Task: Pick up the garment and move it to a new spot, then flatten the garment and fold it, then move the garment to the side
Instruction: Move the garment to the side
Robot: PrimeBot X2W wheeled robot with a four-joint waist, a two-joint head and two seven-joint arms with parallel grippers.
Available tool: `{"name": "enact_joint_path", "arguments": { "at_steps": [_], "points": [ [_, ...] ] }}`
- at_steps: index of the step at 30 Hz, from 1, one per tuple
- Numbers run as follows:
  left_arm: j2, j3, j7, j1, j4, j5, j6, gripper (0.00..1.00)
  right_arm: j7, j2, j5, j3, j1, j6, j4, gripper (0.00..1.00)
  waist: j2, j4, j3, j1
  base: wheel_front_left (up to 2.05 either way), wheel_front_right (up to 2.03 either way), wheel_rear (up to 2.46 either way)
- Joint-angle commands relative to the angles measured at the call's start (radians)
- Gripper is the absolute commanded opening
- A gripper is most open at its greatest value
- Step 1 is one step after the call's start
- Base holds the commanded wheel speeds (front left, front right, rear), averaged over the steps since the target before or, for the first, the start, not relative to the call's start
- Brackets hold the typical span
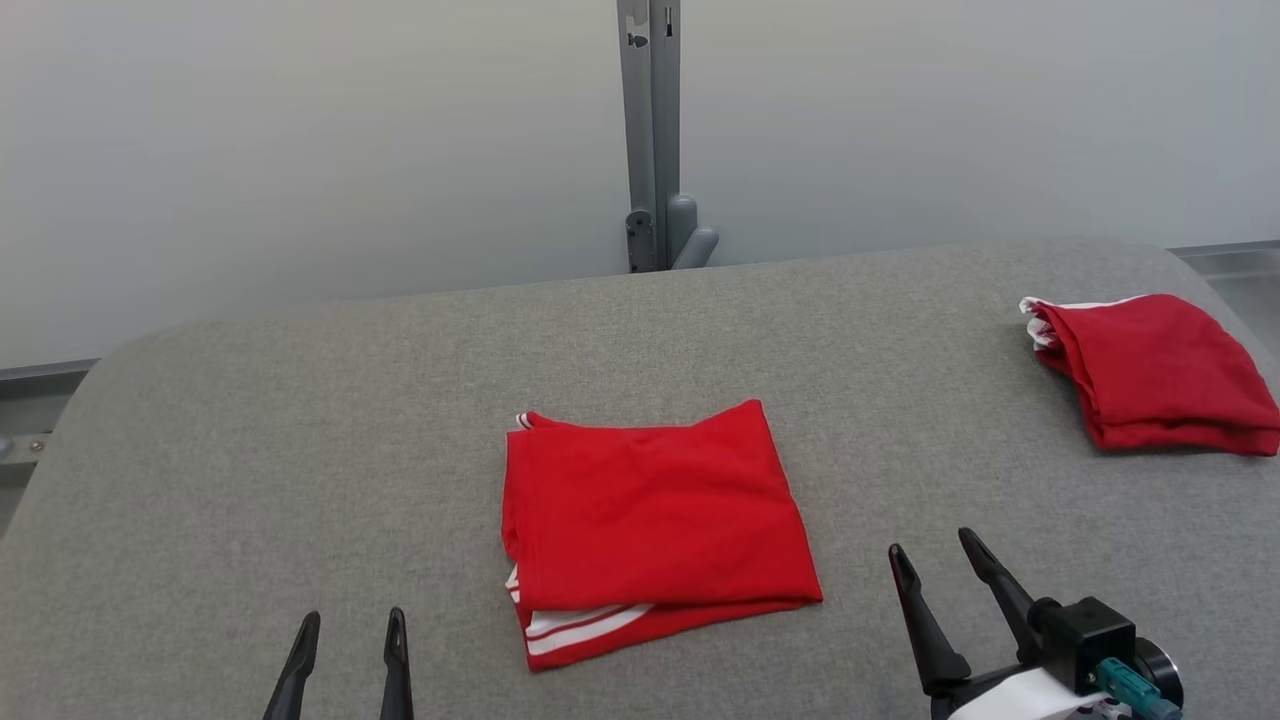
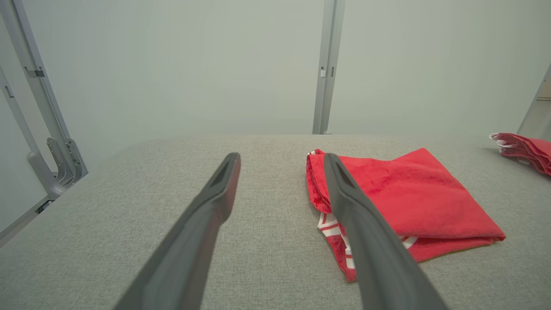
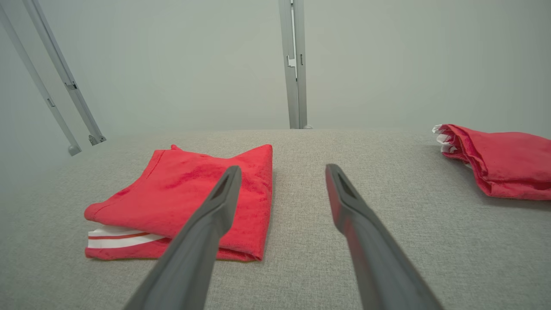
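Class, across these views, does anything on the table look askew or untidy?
Slightly. The folded red garment at the middle has a white-striped layer poking out under its near-left corner, so its edges do not line up. The second red garment at far right is folded into a stack.

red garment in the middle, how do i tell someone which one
On the grey padded table, look at the centre. The folded red garment lies flat and square there, white stripes showing at its near edge; the other red garment is folded at the far right.
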Motion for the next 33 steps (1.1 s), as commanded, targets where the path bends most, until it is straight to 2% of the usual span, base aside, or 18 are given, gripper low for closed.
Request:
{"name": "enact_joint_path", "arguments": {
  "at_steps": [1,13,19,25,30,31,33],
  "points": [
    [0.001,-0.001,0.0,0.017,-0.003,0.005,-0.003,1.0,-0.002,0.002,0.0,-0.002,0.013,0.0,0.003,1.0,-0.0001,0.004,-0.002,0.0,0.0,0.0,0.0],
    [0.001,0.004,0.0,0.009,-0.007,0.027,-0.008,1.0,-0.002,0.012,0.01,0.002,0.01,0.0,0.024,1.0,-0.0001,0.021,0.0,0.0,0.0,0.0,0.0],
    [0.001,-0.007,0.0,-0.005,-0.016,0.05,-0.019,1.0,-0.002,-0.011,0.051,0.063,-0.05,0.0,0.1,1.0,-0.0001,0.041,0.033,0.0,0.0,0.0,0.0],
    [0.001,-0.028,0.0,-0.029,-0.031,0.062,-0.029,1.0,-0.002,-0.026,0.169,0.111,-0.173,0.0,0.234,1.0,-0.0001,0.079,0.075,0.0,0.0,0.0,0.0],
    [0.001,-0.05,0.0,-0.048,-0.035,0.07,-0.04,1.0,0.0,-0.062,0.336,0.201,-0.293,0.0,0.375,1.0,-0.0001,0.127,0.109,0.0,0.0,0.0,0.0],
    [0.001,-0.05,0.0,-0.048,-0.035,0.07,-0.04,1.0,0.0,-0.062,0.336,0.201,-0.293,0.0,0.375,1.0,-0.0001,0.127,0.109,0.0,0.0,0.0,0.0],
    [0.001,-0.057,0.0,-0.058,-0.035,0.074,-0.047,1.0,0.013,-0.08,0.417,0.235,-0.338,0.0,0.413,1.0,-0.0001,0.147,0.122,0.0,0.0,0.0,0.0]
  ]
}}
